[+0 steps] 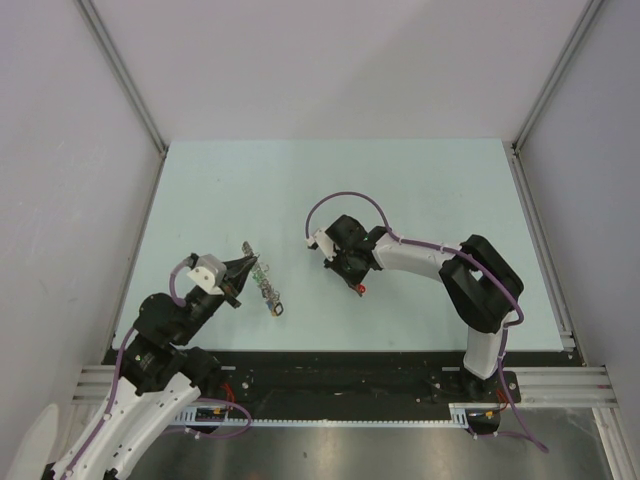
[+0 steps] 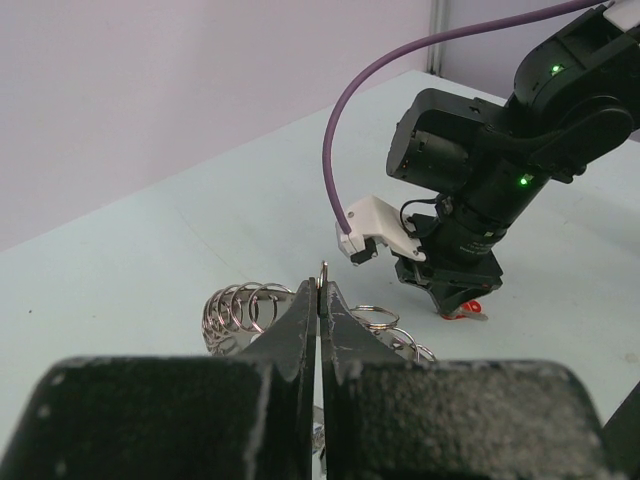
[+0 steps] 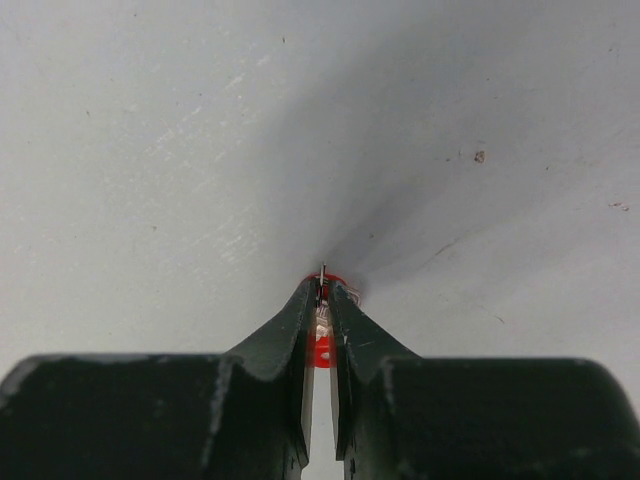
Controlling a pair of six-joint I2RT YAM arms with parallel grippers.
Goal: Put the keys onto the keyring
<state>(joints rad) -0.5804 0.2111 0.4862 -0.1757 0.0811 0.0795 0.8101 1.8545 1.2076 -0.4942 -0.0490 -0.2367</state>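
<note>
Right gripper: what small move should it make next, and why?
Probably lift it a little off the table: the right gripper is closed on the red-tagged key at the surface, and the keyring, held by the left gripper, lies apart.

A pale mint-green surface [image 1: 420, 190] sits under soft, even light, boxed in by a plain white back wall [image 1: 330, 60] and matching side panels [image 1: 60, 150]. Aluminium posts [image 1: 122, 75] run up the far corners. A slotted metal rail [image 1: 560, 382] and a brushed steel sheet [image 1: 340, 455] edge the near side.
</note>
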